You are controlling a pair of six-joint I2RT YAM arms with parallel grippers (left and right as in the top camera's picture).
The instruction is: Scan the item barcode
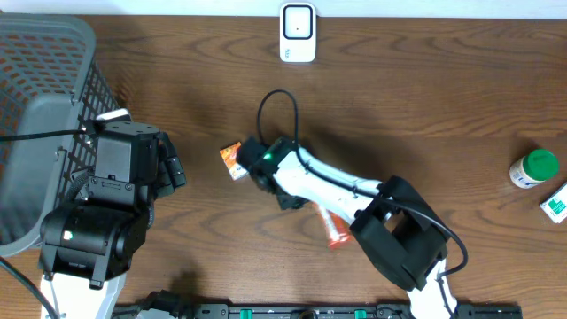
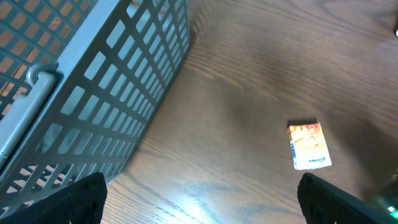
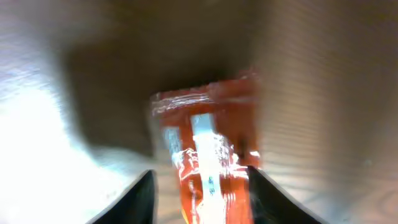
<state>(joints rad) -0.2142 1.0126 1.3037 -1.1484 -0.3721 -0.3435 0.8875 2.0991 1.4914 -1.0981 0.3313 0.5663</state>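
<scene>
Right gripper [image 3: 199, 190] is down over the packet [image 3: 208, 155] now, and my fingers [image 3: 140, 196] are parted. The left one stands clear of the wrapper, the right one sits at its edge, and nothing is pinched. The packet lies flat on the table [image 1: 425, 106], just right of centre. From my wrist its long axis runs straight away between the two fingers, in line with them, with a white label strip down the middle. It's blurred, so I can't make out a barcode or which end is which. From above, only its orange near end pokes out past my gripper, skewed to the table edges.

Over on the left, my left gripper [image 2: 199, 199] hangs spread wide with nothing in it, beside the basket [image 1: 53, 53]. The scanner [image 1: 298, 33] stands at the far edge, well apart from the packet. A green-capped bottle [image 1: 534, 168] and a box [image 1: 555, 202] sit far right, and something orange [image 1: 335, 230] lies just left of my right gripper.
</scene>
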